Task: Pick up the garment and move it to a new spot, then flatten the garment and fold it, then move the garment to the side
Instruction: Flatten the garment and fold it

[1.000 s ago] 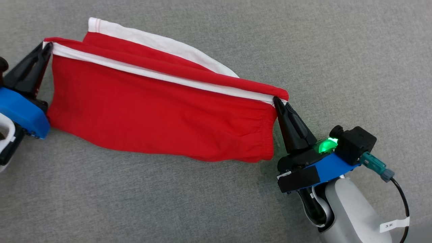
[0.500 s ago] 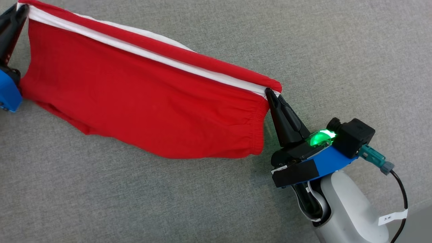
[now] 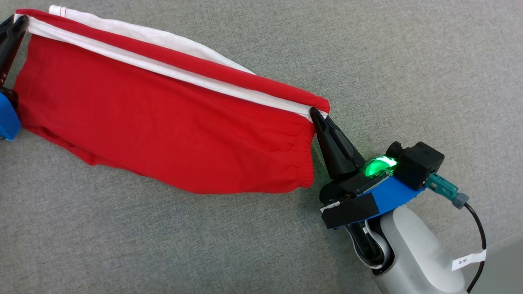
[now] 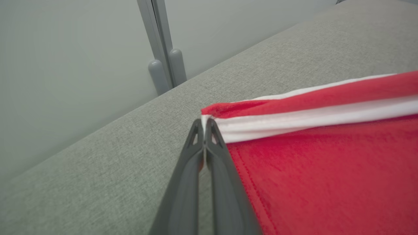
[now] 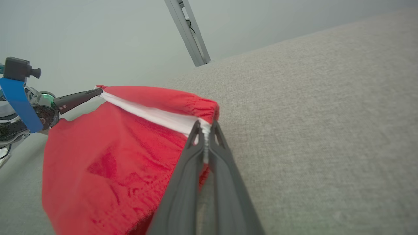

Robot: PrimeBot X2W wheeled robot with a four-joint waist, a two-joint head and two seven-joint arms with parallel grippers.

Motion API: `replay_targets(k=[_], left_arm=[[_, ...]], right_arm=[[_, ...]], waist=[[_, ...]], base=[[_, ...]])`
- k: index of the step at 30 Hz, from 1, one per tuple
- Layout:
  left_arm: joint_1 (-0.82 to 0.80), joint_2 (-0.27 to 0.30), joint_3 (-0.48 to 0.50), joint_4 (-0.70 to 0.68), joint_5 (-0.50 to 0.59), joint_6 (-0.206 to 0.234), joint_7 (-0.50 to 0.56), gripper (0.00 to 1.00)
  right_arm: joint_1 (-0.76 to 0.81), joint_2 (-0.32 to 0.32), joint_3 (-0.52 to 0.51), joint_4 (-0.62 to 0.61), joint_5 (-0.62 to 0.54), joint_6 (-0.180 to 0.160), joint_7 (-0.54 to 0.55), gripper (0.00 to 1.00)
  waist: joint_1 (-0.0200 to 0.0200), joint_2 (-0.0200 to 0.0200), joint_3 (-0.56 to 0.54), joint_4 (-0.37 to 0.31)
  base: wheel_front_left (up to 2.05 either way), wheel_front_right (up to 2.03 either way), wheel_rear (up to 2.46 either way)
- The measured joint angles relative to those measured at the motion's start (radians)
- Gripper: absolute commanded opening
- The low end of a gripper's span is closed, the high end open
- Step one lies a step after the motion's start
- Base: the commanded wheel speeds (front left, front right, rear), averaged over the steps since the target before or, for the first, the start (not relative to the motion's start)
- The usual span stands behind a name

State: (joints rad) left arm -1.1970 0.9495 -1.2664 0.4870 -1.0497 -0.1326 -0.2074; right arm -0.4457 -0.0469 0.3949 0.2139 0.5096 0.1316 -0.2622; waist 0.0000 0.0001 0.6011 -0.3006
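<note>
We hold garment [image 3: 163, 126] stretched over grey surface [image 3: 204, 245]: left gripper [image 3: 17, 23] clamped on far-left corner, right gripper [image 3: 315, 112] clamped on right corner.

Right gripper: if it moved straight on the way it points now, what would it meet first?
The red garment, whose corner the right gripper pinches; past that fold, probably the grey surface.

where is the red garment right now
In the head view the red garment spans the left and middle over the grey surface, stretched by its white-striped edge between the left pincer at far left and the right pincer right of centre.
</note>
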Motion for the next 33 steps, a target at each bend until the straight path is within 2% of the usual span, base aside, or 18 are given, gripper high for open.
replay_targets(k=[1, 6, 13, 20, 24, 33], left_arm=[[0.000, -0.004, -0.001, 0.004, -0.001, 0.000, -0.008, 0.99], [0.009, -0.031, -0.005, 0.053, -0.025, 0.000, -0.041, 1.00], [0.121, -0.096, 0.019, 0.102, -0.090, 0.001, -0.053, 1.00], [0.240, -0.199, 0.085, 0.209, -0.116, 0.001, -0.059, 1.00], [0.262, -0.239, 0.076, 0.260, -0.139, 0.001, -0.057, 1.00], [0.300, -0.310, 0.033, 0.282, -0.156, 0.004, 0.006, 1.00]], right_arm=[[-0.001, 0.000, -0.002, 0.000, 0.003, 0.000, 0.000, 1.00], [-0.001, -0.002, -0.043, 0.003, -0.031, -0.001, 0.000, 1.00], [0.050, -0.002, -0.120, -0.002, -0.083, -0.001, 0.000, 1.00], [0.117, -0.002, -0.220, -0.005, -0.108, -0.001, 0.000, 1.00], [0.143, -0.002, -0.251, -0.003, -0.125, -0.001, 0.000, 1.00], [0.181, -0.002, -0.288, 0.019, -0.151, -0.001, 0.000, 1.00]], waist=[[0.0000, 0.0000, 0.001, 0.001], [0.0001, 0.0000, -0.016, 0.015], [-0.0002, -0.0001, -0.067, 0.045], [-0.0002, -0.0002, -0.110, 0.068], [-0.0003, -0.0003, -0.127, 0.068], [-0.0002, -0.0003, -0.184, 0.079]], base=[[0.00, 0.00, 0.00], [0.00, 0.00, 0.00], [0.00, 0.00, 0.00], [0.00, 0.00, 0.00], [0.00, 0.00, 0.00], [0.00, 0.00, 0.00]])
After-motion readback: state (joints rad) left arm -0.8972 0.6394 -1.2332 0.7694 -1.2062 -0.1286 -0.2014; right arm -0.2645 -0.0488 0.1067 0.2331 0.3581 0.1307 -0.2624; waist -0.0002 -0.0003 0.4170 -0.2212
